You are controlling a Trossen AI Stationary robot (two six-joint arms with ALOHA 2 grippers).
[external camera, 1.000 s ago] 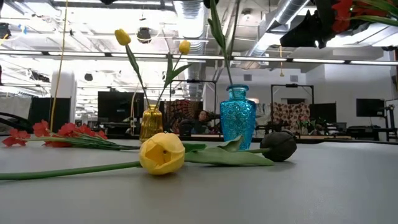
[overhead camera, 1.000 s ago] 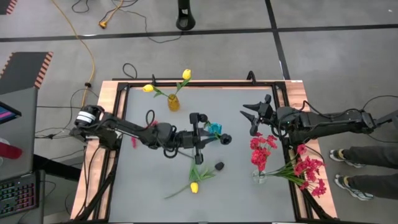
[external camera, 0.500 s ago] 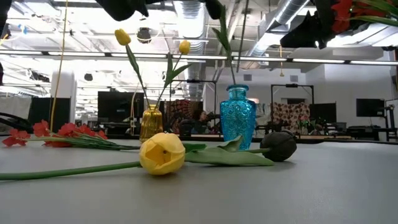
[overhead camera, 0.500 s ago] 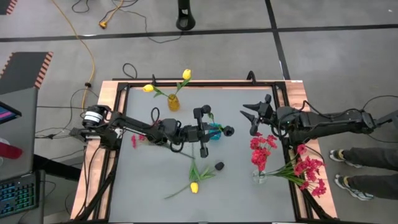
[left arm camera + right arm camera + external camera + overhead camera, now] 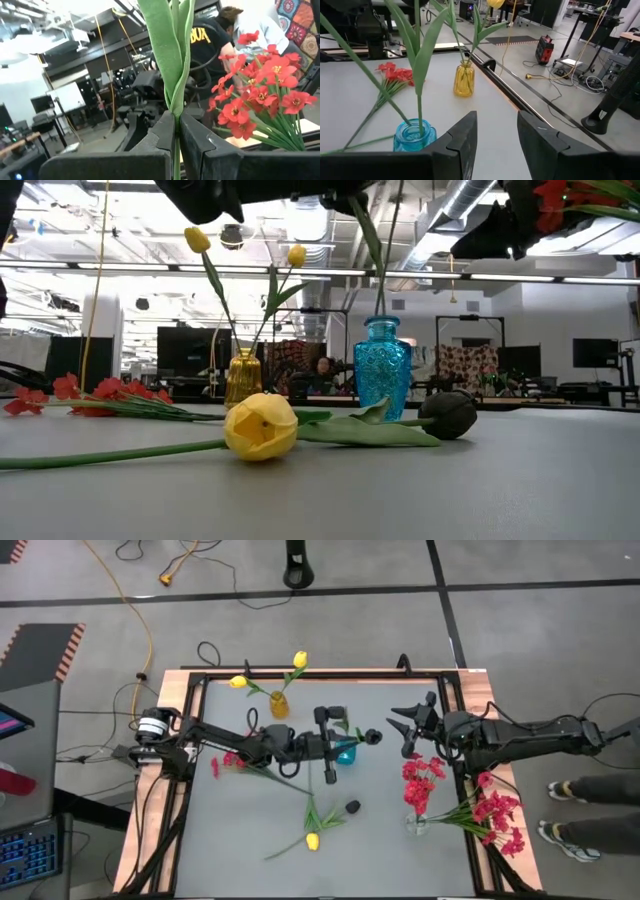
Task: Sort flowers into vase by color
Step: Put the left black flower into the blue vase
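My left gripper (image 5: 333, 746) hangs over the table's middle, shut on a black tulip's green stem (image 5: 175, 75). The dark head (image 5: 372, 737) shows just right of the blue vase (image 5: 346, 751). In the low view the stem runs down into that vase's mouth (image 5: 380, 315). Two stems stand in it in the right wrist view. The yellow vase (image 5: 279, 706) holds two yellow tulips. A clear vase holds red blossoms (image 5: 420, 780). A yellow tulip (image 5: 312, 840) and a black tulip (image 5: 352, 807) lie on the table. My right gripper (image 5: 405, 730) waits open at the right. My left gripper pinches the stem (image 5: 175, 122) between its two fingers, just below where the long leaves wrap it. The fingers come roughly level from the table's left and lie across the stem. The tulip is lifted, steeply upright, its lower end reaching into the blue vase.
A red spray (image 5: 232, 761) lies on the table under my left arm. A heap of red sprays (image 5: 497, 820) hangs over the table's right edge. A black frame (image 5: 320, 675) rims the table. A person's feet (image 5: 560, 830) show at the right.
My left gripper has carried the black tulip toward the table's far edge and a little down. The head has gone from the vase's near right to its far right. The stem's lower end has stayed at the blue vase's mouth.
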